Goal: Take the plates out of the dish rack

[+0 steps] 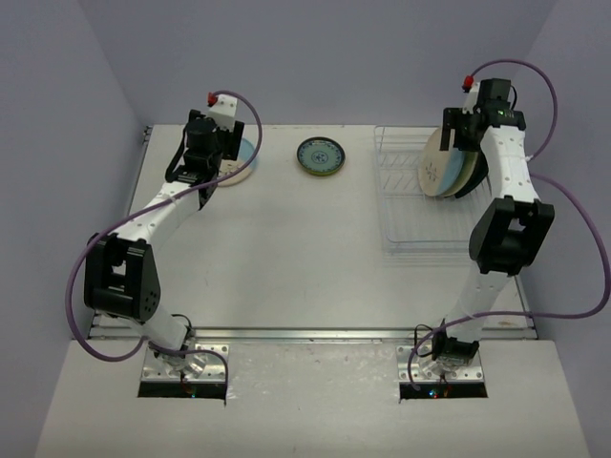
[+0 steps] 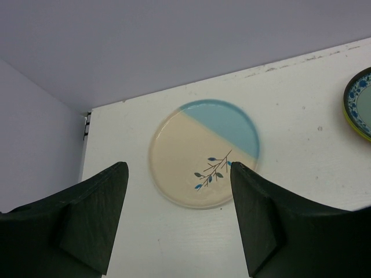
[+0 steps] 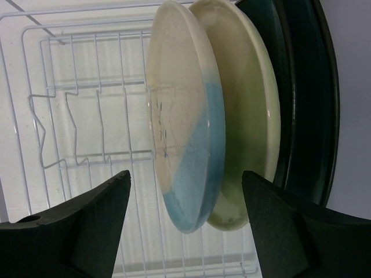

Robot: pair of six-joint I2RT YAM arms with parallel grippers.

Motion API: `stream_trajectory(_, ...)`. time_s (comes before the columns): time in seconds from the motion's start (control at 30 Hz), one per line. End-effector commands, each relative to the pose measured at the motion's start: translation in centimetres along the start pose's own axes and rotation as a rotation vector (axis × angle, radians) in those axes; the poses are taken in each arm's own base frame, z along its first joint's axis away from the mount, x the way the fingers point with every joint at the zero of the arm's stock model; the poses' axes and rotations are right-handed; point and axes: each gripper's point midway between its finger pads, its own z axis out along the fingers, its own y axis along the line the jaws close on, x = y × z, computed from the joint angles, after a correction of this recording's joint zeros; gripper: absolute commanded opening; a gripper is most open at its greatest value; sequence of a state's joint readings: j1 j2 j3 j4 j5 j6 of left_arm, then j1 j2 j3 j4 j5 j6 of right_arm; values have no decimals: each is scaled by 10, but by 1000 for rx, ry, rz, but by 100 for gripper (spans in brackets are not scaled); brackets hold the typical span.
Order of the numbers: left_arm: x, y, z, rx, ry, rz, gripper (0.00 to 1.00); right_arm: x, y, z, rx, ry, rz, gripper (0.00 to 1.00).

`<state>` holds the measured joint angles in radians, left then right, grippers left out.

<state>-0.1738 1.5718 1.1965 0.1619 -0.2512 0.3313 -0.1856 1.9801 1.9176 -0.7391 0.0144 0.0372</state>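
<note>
The white wire dish rack stands at the right with four plates upright in its slots. In the right wrist view these are a cream and light-blue plate in front, a pale cream plate behind it and two dark-teal plates at the back. My right gripper is open, its fingers either side of the two front plates' edges with gaps on both sides. At the far left, another cream and light-blue plate lies flat on the table. My left gripper hangs open well above it, holding nothing.
A small teal-patterned plate with a lime-green rim lies flat at the back middle of the table, also at the right edge of the left wrist view. Walls close in the table's back and sides. The rack's flat grid base holds nothing.
</note>
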Motion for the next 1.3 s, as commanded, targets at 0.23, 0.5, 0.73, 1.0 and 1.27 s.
stream_trajectory(0.23,-13,-2,3,16,-44,-37,69,-5,8,32,-34,6,27,53)
stream_trajectory(0.5,-16,-8,2,50,-41,-60,69,-23,28,-10,-143,-69,43,16)
stream_trajectory(0.73,-23,-8,1,56,-42,-97,81,-67,33,-76,-179,-240,19,0)
stream_trajectory(1.0,-41,-26,-16,316,-51,-218,100,-123,33,-165,-183,-508,-94,0)
stream_trajectory(1.27,-93,-91,-111,980,-206,-280,100,-88,127,-231,-654,-558,-278,0)
